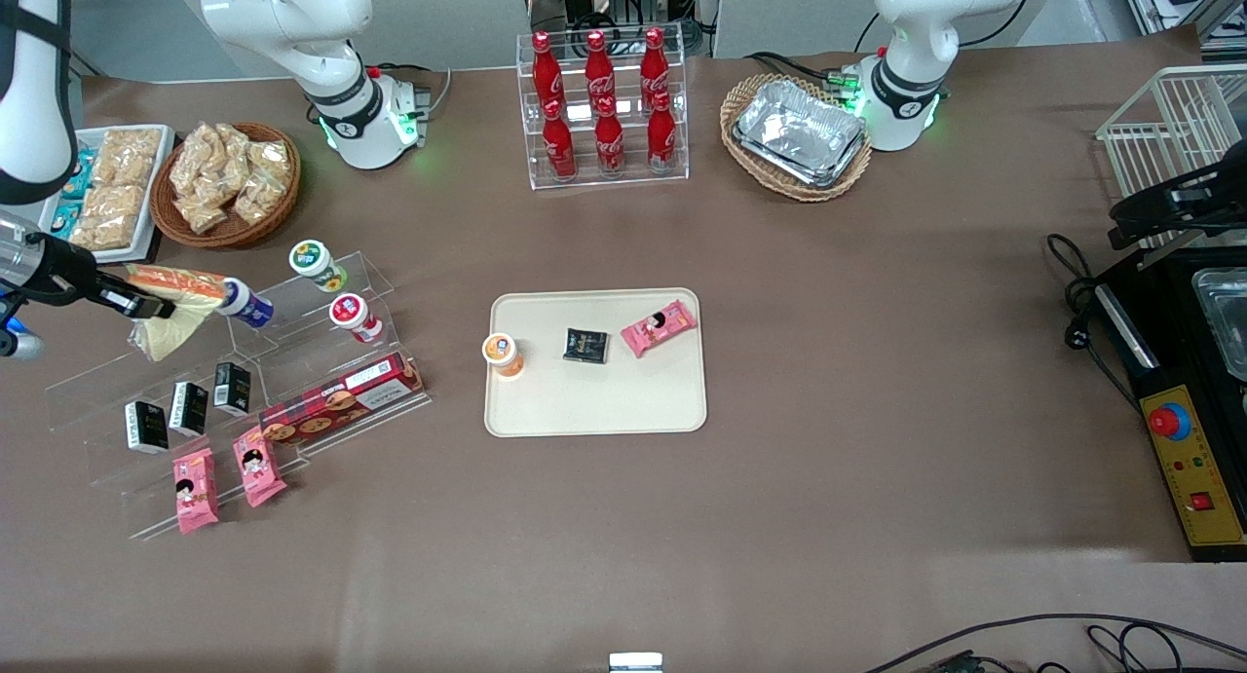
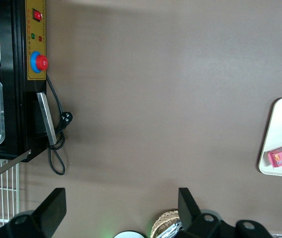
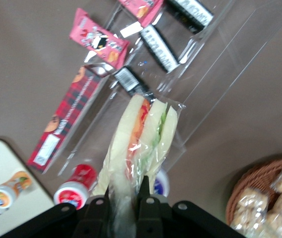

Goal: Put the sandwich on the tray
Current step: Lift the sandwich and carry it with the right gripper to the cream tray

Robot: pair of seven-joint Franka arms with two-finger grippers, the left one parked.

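The claw [image 1: 161,310] hangs above the clear acrylic display steps [image 1: 321,361] at the working arm's end of the worktop [image 1: 877,361], and it is clamped on the sandwich [image 1: 175,308], pinching the clear wrap at one end. In the right wrist view the claw [image 3: 129,206] has its two dark fingers [image 3: 97,208] squeezed tight on the wrapper, and the sandwich [image 3: 143,144] hangs down from it, pale bread showing with orange-red and green filling between the slices. The wedge is off the surface, held in the air over the steps, just beside the little round-lidded cups: a blue one [image 1: 244,303], a green-topped one [image 1: 314,261] and a red one [image 1: 353,316]. On the steps nearer the front camera sit three small black packs [image 1: 187,407], a long red tartan cookie box [image 1: 341,400] and two pink snack packets [image 1: 226,478]. The cream tray [image 1: 596,405] lies flat at the middle of the worktop, well apart from the sandwich, and carries an orange-lidded cup [image 1: 503,353] at its rim, a small black pack [image 1: 585,346] and a pink snack packet [image 1: 660,327]. Farther from the camera stand the red cola bottles [image 1: 604,103] in their clear rack.
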